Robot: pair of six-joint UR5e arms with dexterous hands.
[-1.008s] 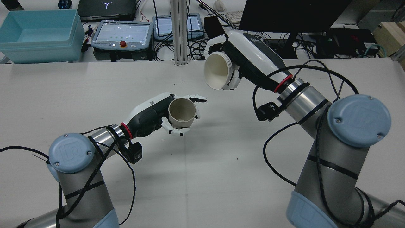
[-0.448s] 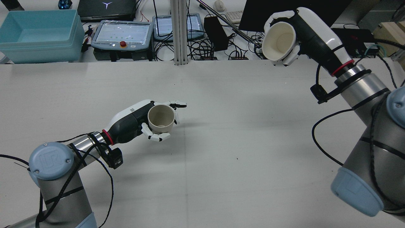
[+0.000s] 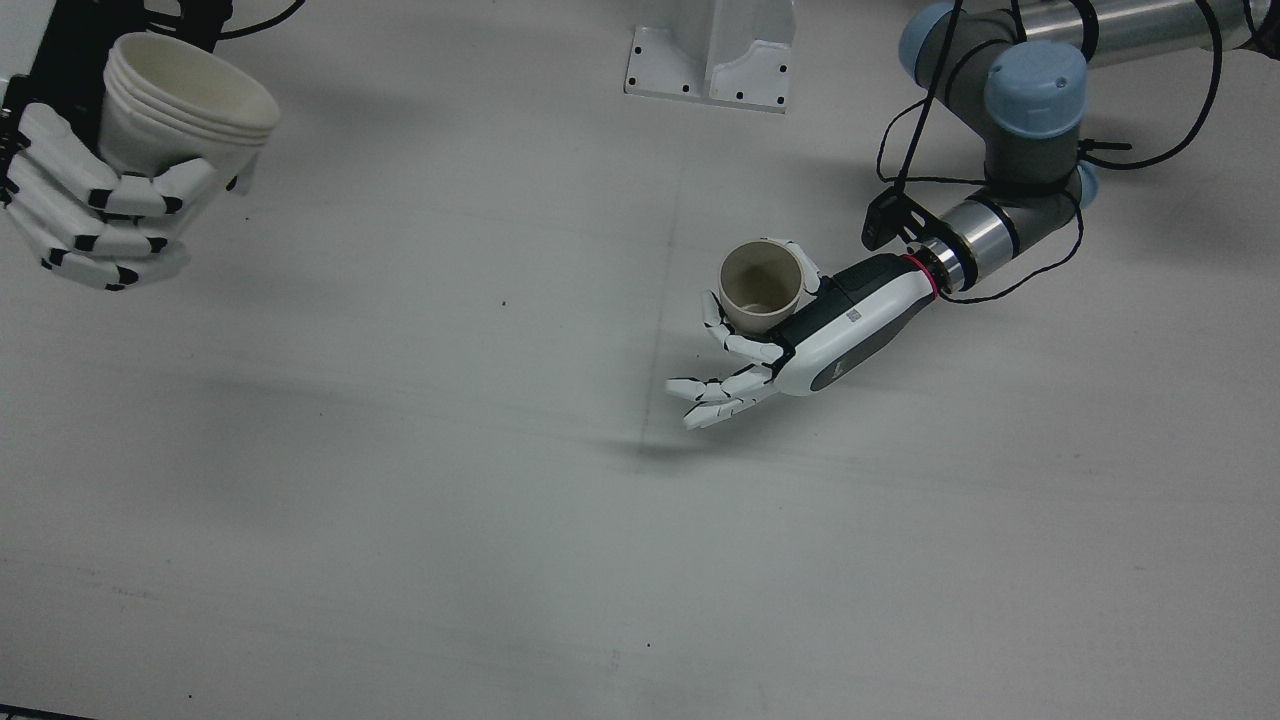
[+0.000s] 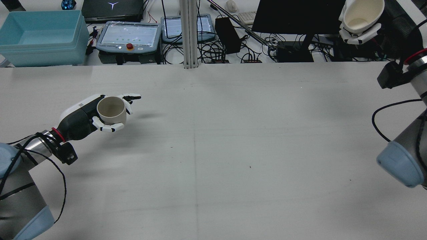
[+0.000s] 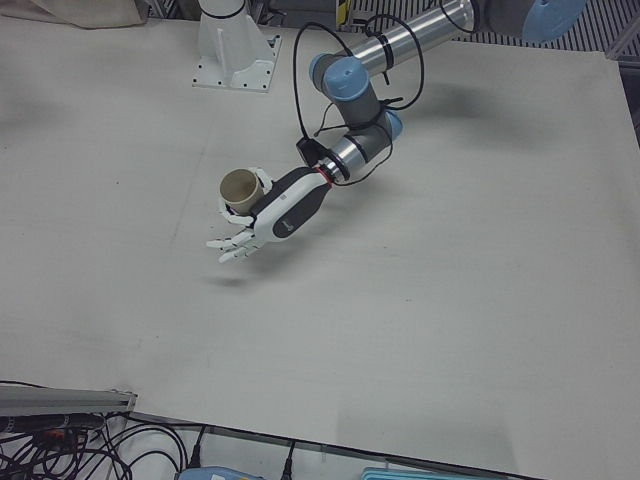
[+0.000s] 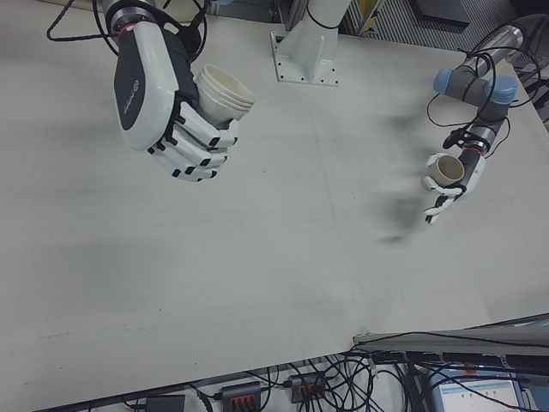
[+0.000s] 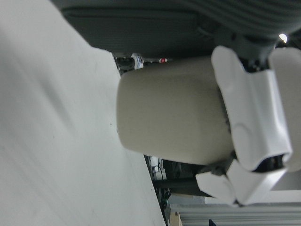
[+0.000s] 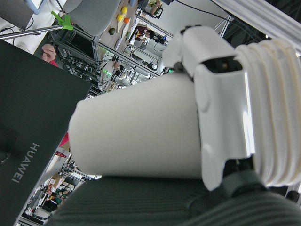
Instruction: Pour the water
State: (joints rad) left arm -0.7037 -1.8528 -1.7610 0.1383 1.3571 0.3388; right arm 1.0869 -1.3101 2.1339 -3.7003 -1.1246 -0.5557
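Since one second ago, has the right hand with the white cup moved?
Yes. In the rear view the right hand with the white cup went right and up, past the black monitor.

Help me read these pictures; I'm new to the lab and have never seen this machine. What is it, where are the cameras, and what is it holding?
It is a robot with two jointed metal arms fixed at a white table, each ending in a white hand with fingers.

Six cameras see the same moment. One looks from behind the robot, one almost straight down, two from the far side facing it, and one sits on each hand, its picture lying sideways.

The left hand holds a beige cup upright, low over the table; some fingers stick out straight. The right hand holds a white ribbed cup high up near the table's edge, well away from the other.

Nothing lies on the table between them. Behind it are screens, cables and a blue bin.
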